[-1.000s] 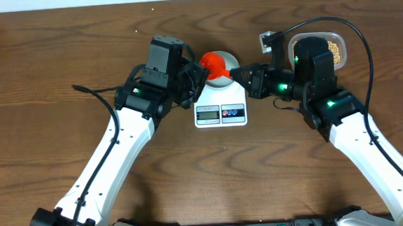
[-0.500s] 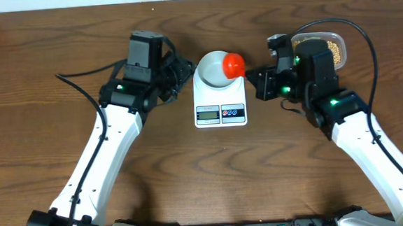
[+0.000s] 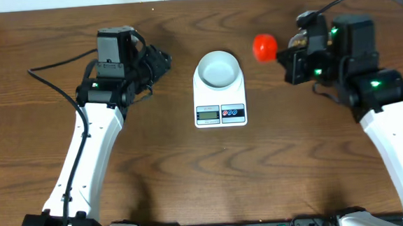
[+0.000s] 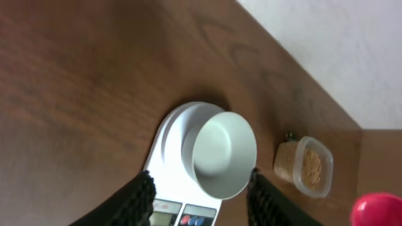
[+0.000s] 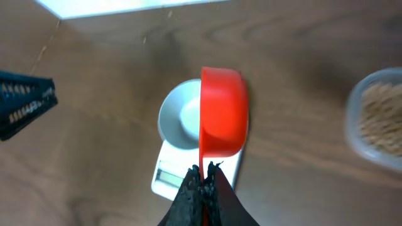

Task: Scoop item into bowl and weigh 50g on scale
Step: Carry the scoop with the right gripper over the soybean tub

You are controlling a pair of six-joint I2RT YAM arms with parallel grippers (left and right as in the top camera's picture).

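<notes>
Overhead: fixed high above, looking straight down on nearly the whole bench (image 3: 191,170). Left wrist: tilted down from some height, scale (image 4: 173,188) and bowl (image 4: 223,150) at lower centre. Right wrist: looking down past own end effector (image 5: 204,174), red scoop (image 5: 223,113) very near. Shared by all three: scale and bowl.

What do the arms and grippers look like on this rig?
The left arm and right arm both have white tubular links, black joint housings with small green lights, and looping black cables. The left gripper and right gripper have black fingers.
</notes>
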